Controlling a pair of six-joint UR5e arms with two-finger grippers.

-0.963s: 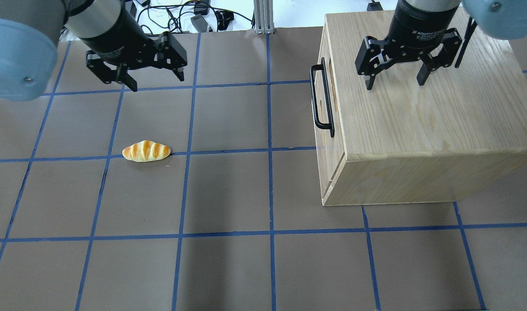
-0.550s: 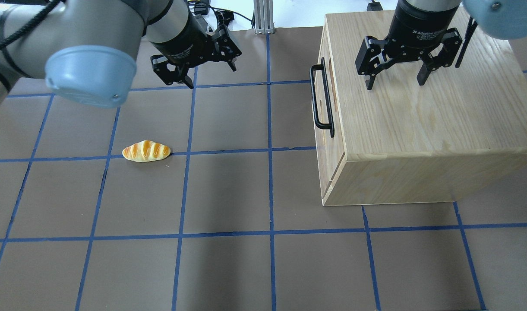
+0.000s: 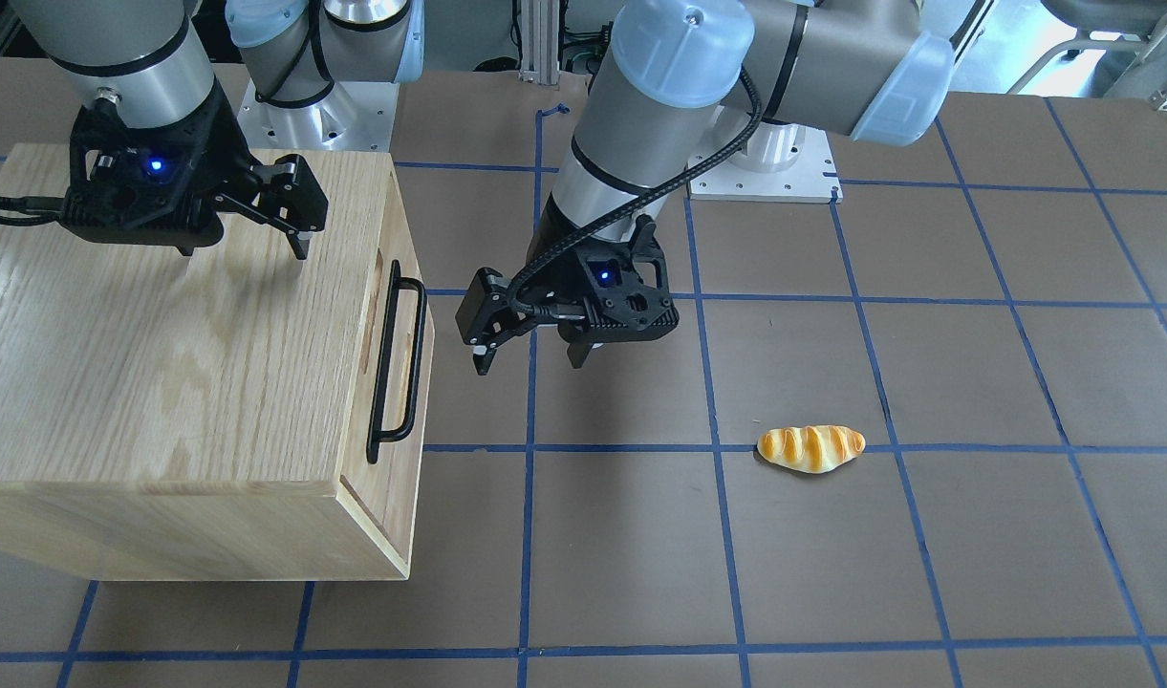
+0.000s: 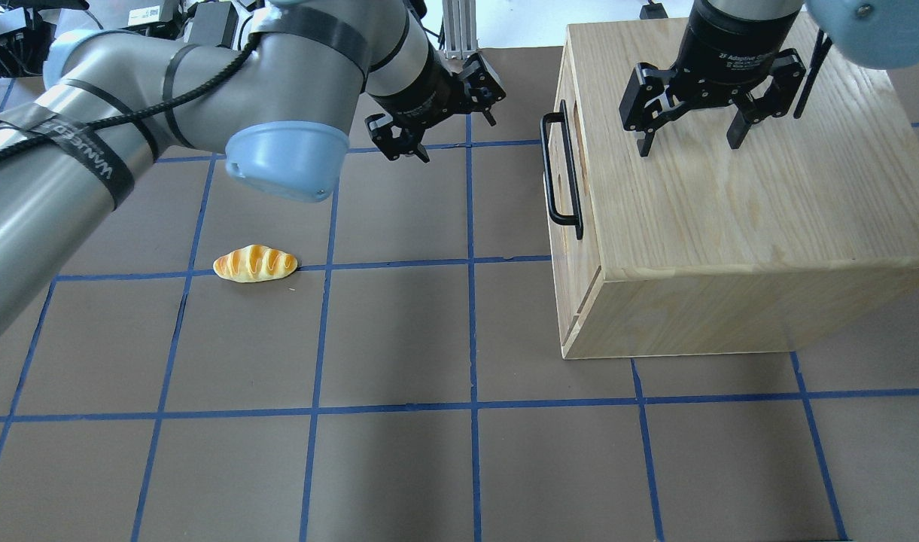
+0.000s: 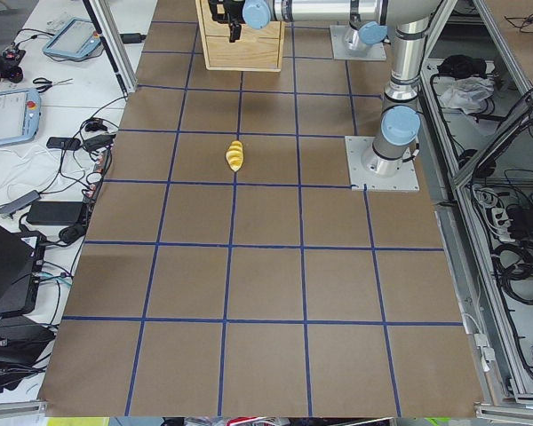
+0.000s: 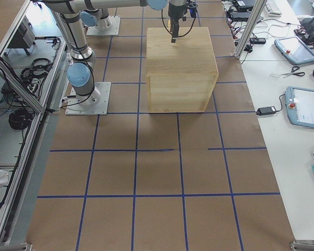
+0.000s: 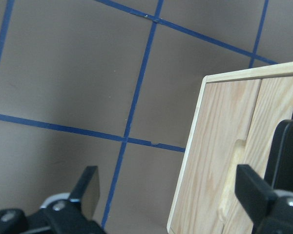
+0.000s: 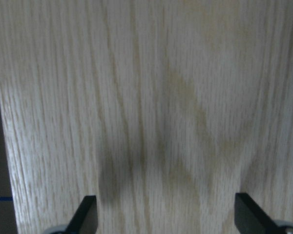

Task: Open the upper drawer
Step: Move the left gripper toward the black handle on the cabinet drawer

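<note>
The upper drawer point(image 4: 583, 260) sits shut in the front of the oak cabinet point(image 4: 730, 211), which faces the table's middle. Its long black bar handle point(image 4: 561, 175) also shows in the front-facing view point(image 3: 397, 368). My left gripper point(image 4: 455, 135) is open and empty. It hovers over the mat a short way in front of the handle, apart from it point(image 3: 528, 363). The left wrist view shows the drawer front point(image 7: 210, 161) and the handle point(image 7: 283, 151) at its right edge. My right gripper point(image 4: 689, 147) is open and empty just above the cabinet's top point(image 3: 244, 250).
A toy bread roll point(image 4: 255, 263) lies on the brown mat on the robot's left side, well away from the cabinet. Blue tape lines grid the mat. Cables and monitors lie beyond the table's far edge.
My left arm has swung across the mat from the far left toward the cabinet's handle. The right gripper, the cabinet and the roll have not moved.
</note>
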